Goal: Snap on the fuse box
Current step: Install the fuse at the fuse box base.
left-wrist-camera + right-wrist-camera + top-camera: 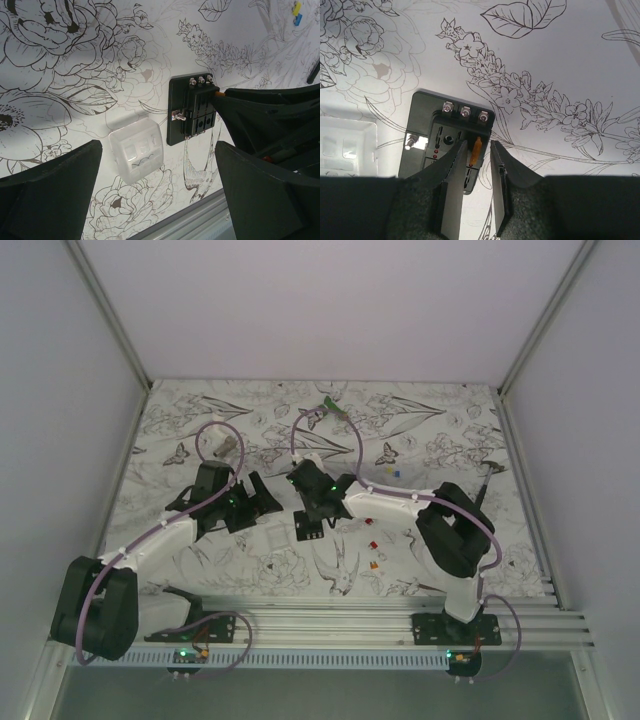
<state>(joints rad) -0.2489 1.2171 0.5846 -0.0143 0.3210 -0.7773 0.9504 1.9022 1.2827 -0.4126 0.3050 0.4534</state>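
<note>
On the left, the left gripper (157, 150) hangs above the flower-printed table (450, 430) with its jaws spread wide and nothing between them. Beyond it, toward the far left, a small grey object (222, 445) lies on the print; what it is cannot be made out.

Under the left gripper's open span, a translucent plastic cover (136, 150) lies flat on the table near its front edge. It sits just to the left of the fuse box (176, 100) and does not touch it. The fuse box lies flat near the middle of the table, close to the near edge. Three silver screws run along its far edge, one silver terminal sits on its left side, and its slots face up.

The right gripper (479, 145) comes in from the right and points down onto the fuse box. Its jaws are narrowly apart on either side of an orange fuse (476, 150) that stands in one slot. A gap shows between the fuse and the right-hand finger, so the fuse is not clamped.

At the far middle of the table lies a green-and-white tool (330, 405). To the right of the fuse box, small loose fuses are scattered on the table: two red ones (372, 523), an orange one (377, 562) nearer the front, and a yellow and blue pair (392, 471) farther back.
</note>
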